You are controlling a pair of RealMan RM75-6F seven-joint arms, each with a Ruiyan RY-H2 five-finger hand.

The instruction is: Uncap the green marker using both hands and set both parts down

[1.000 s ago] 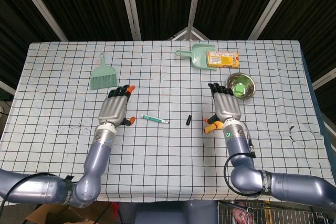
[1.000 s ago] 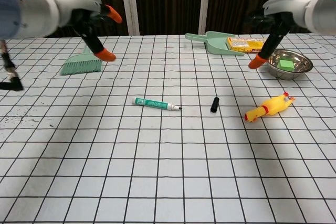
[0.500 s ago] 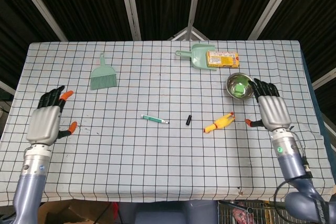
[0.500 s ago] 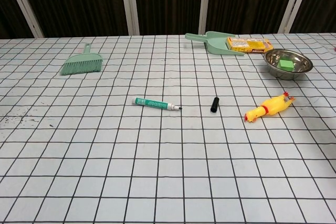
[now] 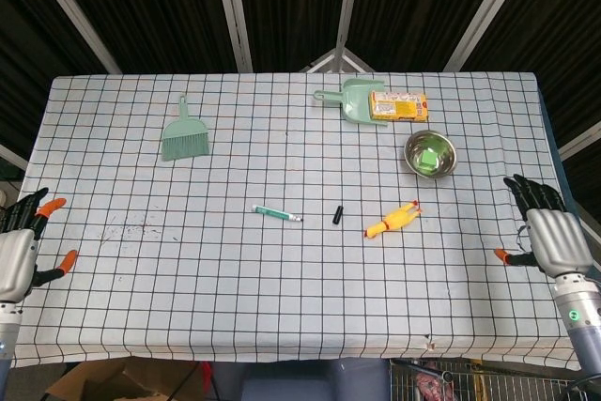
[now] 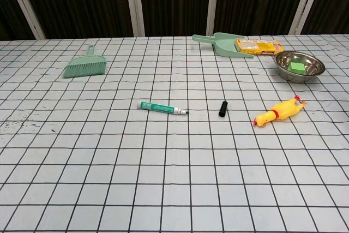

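Observation:
The green marker body (image 5: 276, 213) (image 6: 162, 107) lies flat mid-table with its tip bare, pointing right. Its black cap (image 5: 336, 216) (image 6: 223, 108) lies apart from it, a short way to the right. My left hand (image 5: 19, 246) hangs at the table's far left edge, fingers apart and empty. My right hand (image 5: 547, 235) is at the far right edge, also spread and holding nothing. Both hands are far from the marker parts, and the chest view shows neither hand.
A yellow rubber chicken (image 5: 391, 221) (image 6: 278, 111) lies right of the cap. A steel bowl (image 5: 430, 154) holding a green block, a green dustpan (image 5: 352, 100) with a yellow box (image 5: 397, 105), and a green brush (image 5: 184, 133) sit toward the back.
Both hands have drawn away from the middle of the table to its outer left and right edges. Marker body and cap have stayed where they lay.

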